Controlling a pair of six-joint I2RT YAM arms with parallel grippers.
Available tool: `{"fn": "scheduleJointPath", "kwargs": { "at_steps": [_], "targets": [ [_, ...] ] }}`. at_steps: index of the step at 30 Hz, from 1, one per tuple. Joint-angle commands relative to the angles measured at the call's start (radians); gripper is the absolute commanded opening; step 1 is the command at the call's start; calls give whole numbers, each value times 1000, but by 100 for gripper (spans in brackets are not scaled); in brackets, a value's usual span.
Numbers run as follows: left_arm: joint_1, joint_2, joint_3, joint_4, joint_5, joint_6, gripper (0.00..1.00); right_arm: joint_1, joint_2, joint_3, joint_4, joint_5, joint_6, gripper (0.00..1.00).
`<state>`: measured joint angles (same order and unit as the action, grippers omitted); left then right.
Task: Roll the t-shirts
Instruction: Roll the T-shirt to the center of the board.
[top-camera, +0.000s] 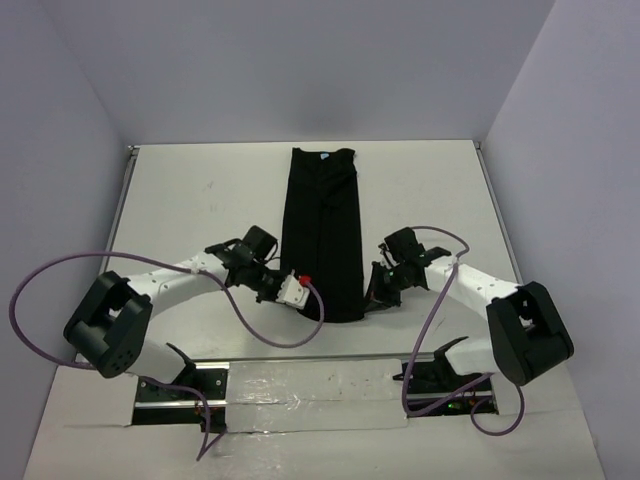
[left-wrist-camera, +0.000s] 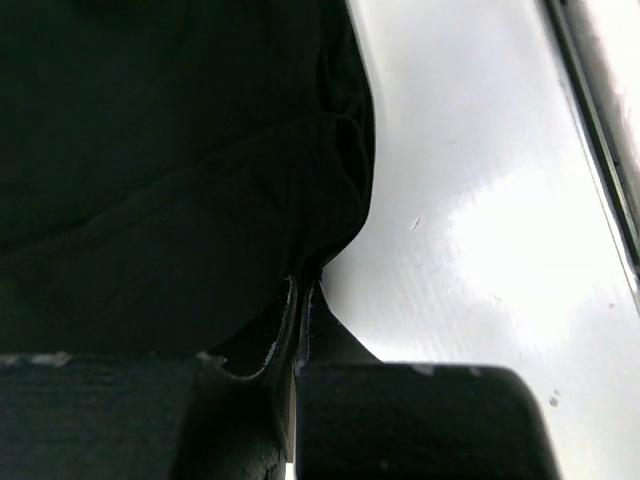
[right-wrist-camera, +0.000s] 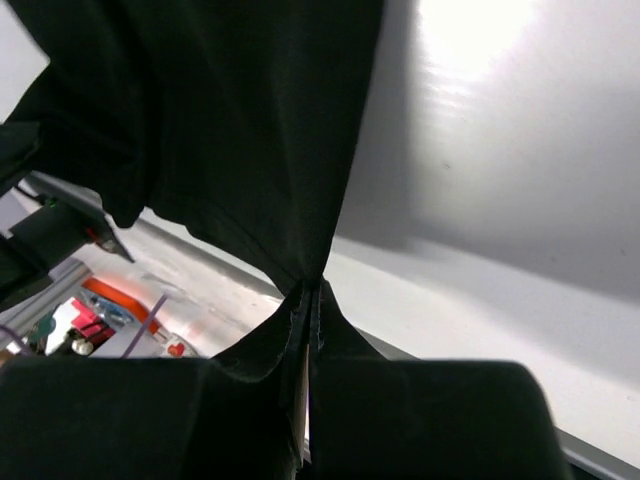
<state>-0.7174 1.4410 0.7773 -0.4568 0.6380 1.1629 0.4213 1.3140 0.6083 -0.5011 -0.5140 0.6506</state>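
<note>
The black t-shirt (top-camera: 320, 230) lies folded into a long narrow strip down the middle of the white table, its collar and light-blue tag (top-camera: 324, 155) at the far end. At the near-left corner of the hem, my left gripper (top-camera: 308, 296) is shut on the cloth. In the left wrist view the jaws (left-wrist-camera: 303, 288) pinch the t-shirt's edge (left-wrist-camera: 150, 180). My right gripper (top-camera: 372, 296) is shut on the near-right corner. In the right wrist view the t-shirt (right-wrist-camera: 230, 120) hangs from the shut jaws (right-wrist-camera: 312, 290), lifted a little off the table.
Grey walls close in the table at the back and both sides. A metal rail (top-camera: 300, 358) runs along the near edge between the arm bases. Purple cables (top-camera: 270, 335) loop beside both arms. Bare white table (top-camera: 200, 200) lies either side of the strip.
</note>
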Motion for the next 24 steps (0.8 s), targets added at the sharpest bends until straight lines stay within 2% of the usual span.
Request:
{"fn": "scheduleJointPath", "kwargs": {
  "at_steps": [1, 12, 18, 24],
  "targets": [
    [58, 38, 85, -123, 120, -63, 0, -21, 27, 82, -60, -50, -68, 0],
    [193, 168, 258, -189, 218, -229, 0, -145, 114, 191, -80, -124, -123, 0],
    [242, 249, 367, -269, 249, -249, 0, -161, 209, 281, -99, -142, -149, 0],
    [249, 311, 410, -206, 226, -353, 0, -213, 292, 320, -97, -164, -170, 0]
  ]
}}
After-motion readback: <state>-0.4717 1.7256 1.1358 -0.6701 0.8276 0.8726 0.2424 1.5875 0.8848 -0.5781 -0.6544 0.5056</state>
